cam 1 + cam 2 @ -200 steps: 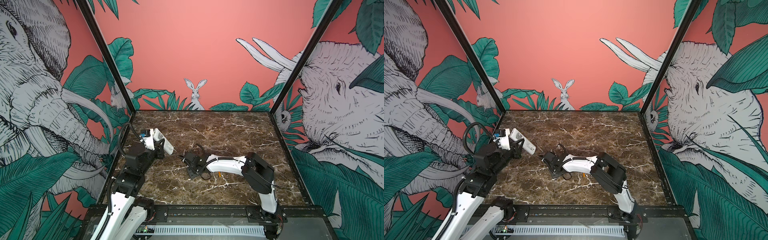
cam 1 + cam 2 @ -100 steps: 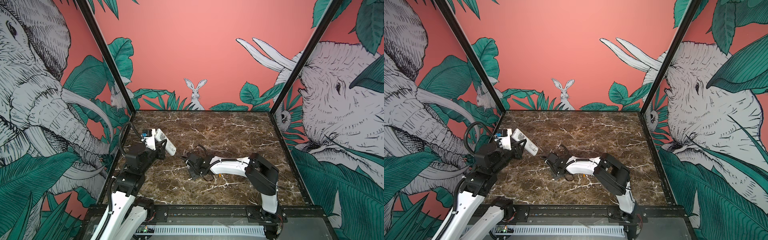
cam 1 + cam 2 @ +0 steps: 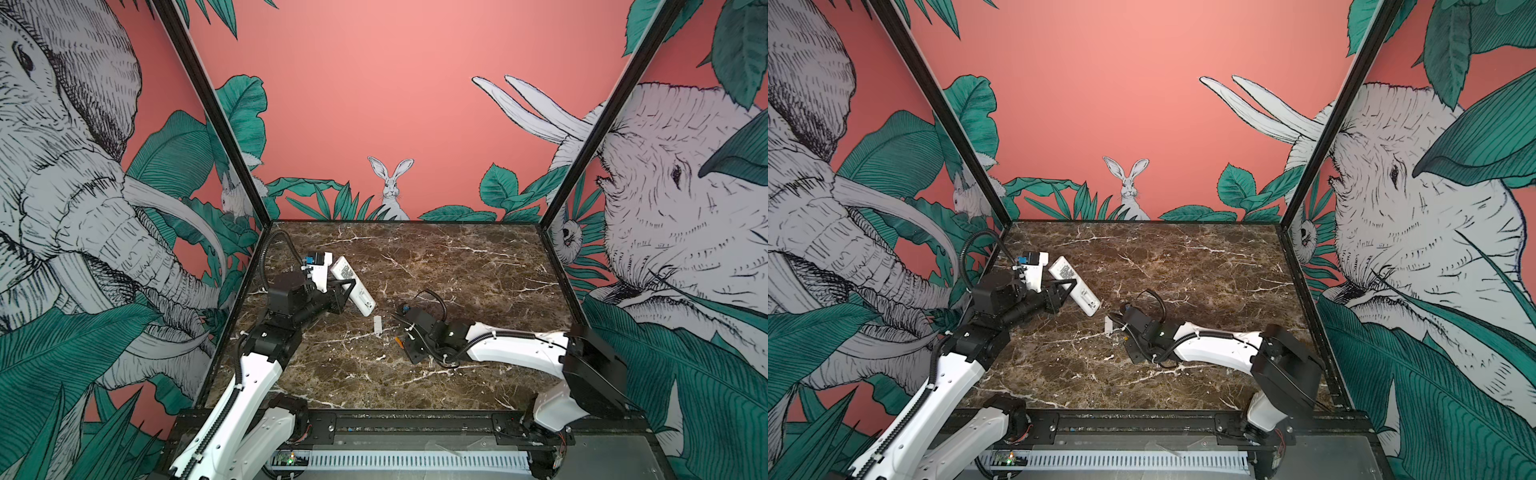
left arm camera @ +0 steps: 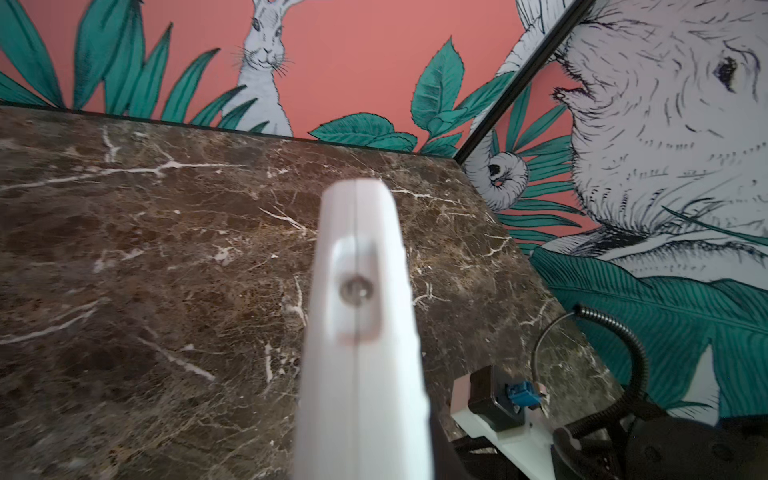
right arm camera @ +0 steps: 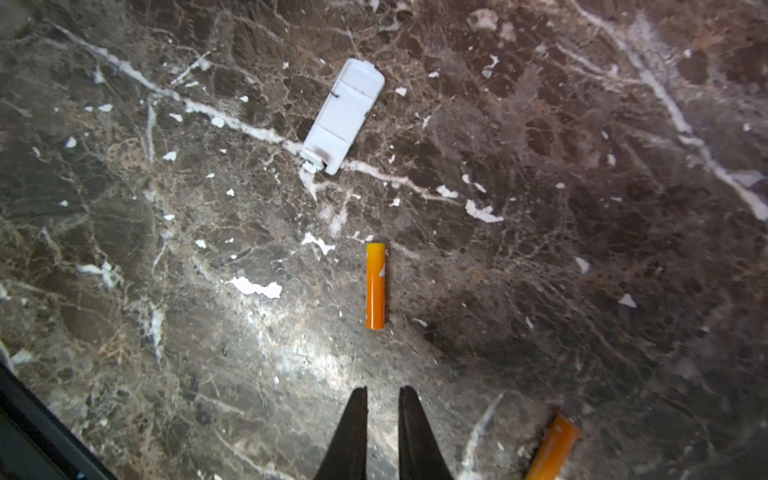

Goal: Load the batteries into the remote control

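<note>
**A:** Where are the batteries (image 5: 375, 286) sitting right now?

**B:** Both are lying loose on the surface (image 5: 166, 291), so neither's in the remote (image 3: 353, 286) yet. One's lying just ahead of the right gripper (image 5: 383, 392), and the second battery (image 5: 552, 446) is lying off to one side of it. The cover (image 5: 343, 116) is lying further out, apart from both.

**A:** And the remote?

**B:** The left gripper (image 3: 343, 291) is clamping it around the middle and holding it tilted up off the surface, label side showing in both top views. The right gripper's hovering with its fingers nearly together, just a slit, gripping nothing.

**A:** Anything in the compartment?

**B:** It's too small to tell in the top views. With both batteries out on the surface, I'm guessing it's empty.

**A:** What's worrying you?

**B:** That slit is looking too narrow to go over a battery. Coming down like that, it'd be nudging a round thing across slick marble and sending it rolling. A skinny battery pinched off-centre could also be pivoting in the fingers and jamming at the compartment edge. And with the remote held only at its middle, pushing a battery in could be twisting it in the grip.
</note>
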`<state>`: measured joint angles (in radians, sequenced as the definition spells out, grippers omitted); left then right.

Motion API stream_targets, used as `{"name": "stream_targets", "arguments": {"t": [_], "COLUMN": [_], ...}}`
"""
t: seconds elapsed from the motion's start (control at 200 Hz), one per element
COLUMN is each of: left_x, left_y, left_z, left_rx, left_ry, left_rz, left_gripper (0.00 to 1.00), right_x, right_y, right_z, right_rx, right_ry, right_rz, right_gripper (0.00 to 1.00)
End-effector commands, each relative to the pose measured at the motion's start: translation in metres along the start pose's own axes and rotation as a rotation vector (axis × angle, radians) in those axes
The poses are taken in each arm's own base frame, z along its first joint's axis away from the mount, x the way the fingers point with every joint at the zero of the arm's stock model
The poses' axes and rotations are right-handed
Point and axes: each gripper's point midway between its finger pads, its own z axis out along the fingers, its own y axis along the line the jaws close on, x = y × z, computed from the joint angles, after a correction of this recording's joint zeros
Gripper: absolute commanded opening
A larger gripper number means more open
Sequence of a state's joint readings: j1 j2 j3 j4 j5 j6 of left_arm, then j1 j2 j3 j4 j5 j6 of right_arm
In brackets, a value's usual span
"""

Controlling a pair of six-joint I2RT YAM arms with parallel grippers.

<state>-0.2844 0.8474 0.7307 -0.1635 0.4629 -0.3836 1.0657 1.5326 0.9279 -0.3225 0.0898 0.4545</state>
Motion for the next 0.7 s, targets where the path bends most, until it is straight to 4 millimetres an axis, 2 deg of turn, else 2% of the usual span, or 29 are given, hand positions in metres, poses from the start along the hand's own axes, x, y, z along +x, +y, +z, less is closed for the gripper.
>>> {"name": "stream_targets", "arguments": {"t": [0.0, 0.05, 0.13, 0.21, 0.225, 0.275, 0.315, 0.545, 0.695], "left_x": [0.003, 0.005, 0.005, 0.005, 0.006, 0.007, 0.009, 0.014, 0.014], "left_y": [-0.009, -0.006, -0.002, 0.0, 0.0, 0.001, 0.001, 0.006, 0.008], "left_z": [0.003, 0.002, -0.002, -0.004, -0.004, -0.004, -0.005, -0.006, -0.006], "left_rx": [0.073, 0.055, 0.027, 0.009, 0.008, 0.005, 0.003, -0.022, -0.029], "left_ry": [0.012, 0.012, -0.001, -0.005, -0.004, 0.0, 0.002, 0.013, 0.012], "left_rz": [-0.006, 0.0, 0.01, 0.013, 0.012, 0.01, 0.009, 0.015, 0.016], "left_gripper": [0.0, 0.0, 0.0, 0.0, 0.0, 0.0, 0.0, 0.0, 0.0], "right_x": [-0.002, -0.002, -0.004, -0.008, -0.004, -0.004, -0.005, -0.006, -0.003], "right_y": [-0.004, -0.004, -0.005, -0.005, -0.006, -0.006, -0.005, -0.007, -0.011], "right_z": [-0.003, -0.002, 0.005, 0.01, 0.016, 0.022, 0.025, 0.034, 0.042], "right_rx": [0.001, -0.003, 0.017, 0.033, 0.044, 0.05, 0.052, 0.082, 0.121], "right_ry": [-0.022, -0.016, 0.0, 0.015, 0.035, 0.047, 0.052, 0.081, 0.129], "right_rz": [-0.036, -0.036, -0.024, -0.011, -0.011, -0.009, -0.009, -0.011, -0.02], "right_gripper": [0.19, 0.23, 0.37, 0.58, 0.62, 0.81, 0.9, 0.88, 0.8]}}
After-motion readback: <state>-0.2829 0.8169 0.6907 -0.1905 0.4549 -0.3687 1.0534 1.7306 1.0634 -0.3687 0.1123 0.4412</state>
